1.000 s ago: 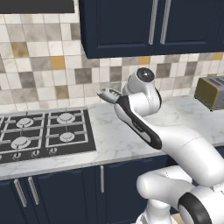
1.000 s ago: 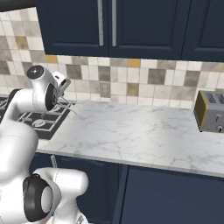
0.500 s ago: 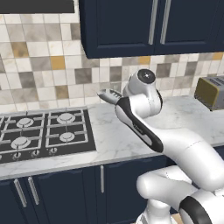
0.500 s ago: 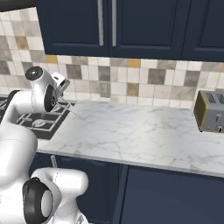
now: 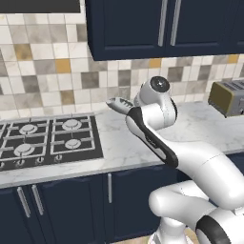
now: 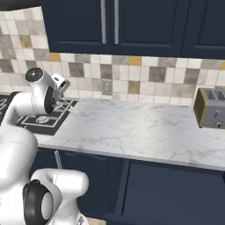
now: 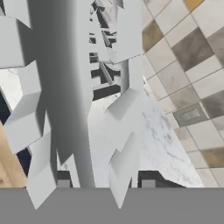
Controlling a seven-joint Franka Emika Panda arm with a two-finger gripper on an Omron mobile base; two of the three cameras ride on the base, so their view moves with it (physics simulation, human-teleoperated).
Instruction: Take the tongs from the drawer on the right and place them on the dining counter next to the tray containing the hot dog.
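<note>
My gripper (image 7: pixel 105 183) is shut on the tongs (image 7: pixel 61 87), whose two pale silver-grey arms run up the hand view between the dark fingertips (image 7: pixel 63 183). In the left base view the tongs (image 5: pixel 118 104) stick out to the left of the white wrist, above the marble worktop just right of the stove. In the right base view the tongs (image 6: pixel 71 108) slant down to the right from the hand (image 6: pixel 59 82). The drawer, the dining counter, the tray and the hot dog are out of view.
A black stove (image 5: pixel 45 138) lies on the marble worktop (image 6: pixel 145 132) to the left. A toaster (image 6: pixel 212 107) stands at the right end. Navy wall cabinets (image 5: pixel 162 26) hang overhead. Navy base cabinet doors with vertical handles (image 5: pixel 108 188) are below.
</note>
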